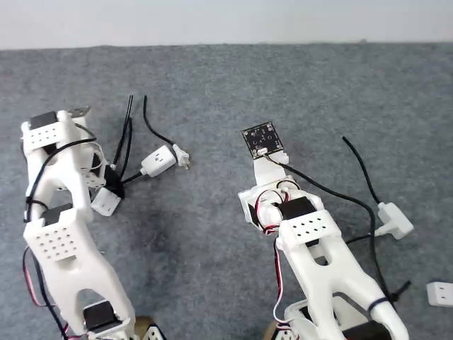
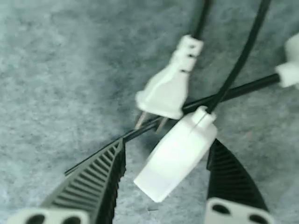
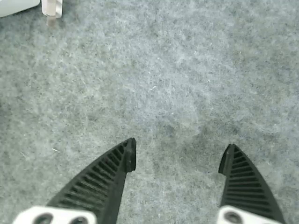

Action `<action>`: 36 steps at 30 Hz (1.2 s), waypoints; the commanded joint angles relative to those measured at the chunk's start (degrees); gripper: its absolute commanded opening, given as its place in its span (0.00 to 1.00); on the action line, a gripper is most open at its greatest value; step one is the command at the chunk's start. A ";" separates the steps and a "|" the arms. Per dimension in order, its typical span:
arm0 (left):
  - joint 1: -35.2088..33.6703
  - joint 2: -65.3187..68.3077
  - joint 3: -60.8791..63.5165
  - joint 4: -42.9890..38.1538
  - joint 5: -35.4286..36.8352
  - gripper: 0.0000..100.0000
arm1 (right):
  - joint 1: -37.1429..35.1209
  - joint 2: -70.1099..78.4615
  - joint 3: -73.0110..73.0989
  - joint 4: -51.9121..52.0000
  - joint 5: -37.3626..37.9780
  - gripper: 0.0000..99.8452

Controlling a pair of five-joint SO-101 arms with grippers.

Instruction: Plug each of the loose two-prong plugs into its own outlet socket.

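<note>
My left gripper [image 2: 168, 149] is open, its fingers on either side of a long white outlet socket [image 2: 175, 154] that lies on the grey carpet. Just beyond it lies a white two-prong plug [image 2: 166, 86], prongs pointing back at the socket, with black cables [image 2: 233, 70] crossing between them. In the high view the socket [image 1: 106, 202] shows under the left arm, and another white plug [image 1: 159, 161] lies a little to its right, prongs pointing right. My right gripper [image 3: 177, 156] is open over bare carpet. A plug's prong [image 3: 51, 9] shows at the edge of its view.
A white connector on a black cable [image 1: 393, 219] lies at the right of the carpet, and a small white block [image 1: 440, 292] lies near the right edge. Loose black cables [image 1: 129, 124] run back from the left arm. The right arm's own cable [image 1: 333, 195] trails beside it.
</note>
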 commanded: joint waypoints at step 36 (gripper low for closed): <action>-2.55 0.35 -17.36 -1.67 -3.16 0.27 | 0.75 -0.66 -1.49 0.31 -0.44 0.29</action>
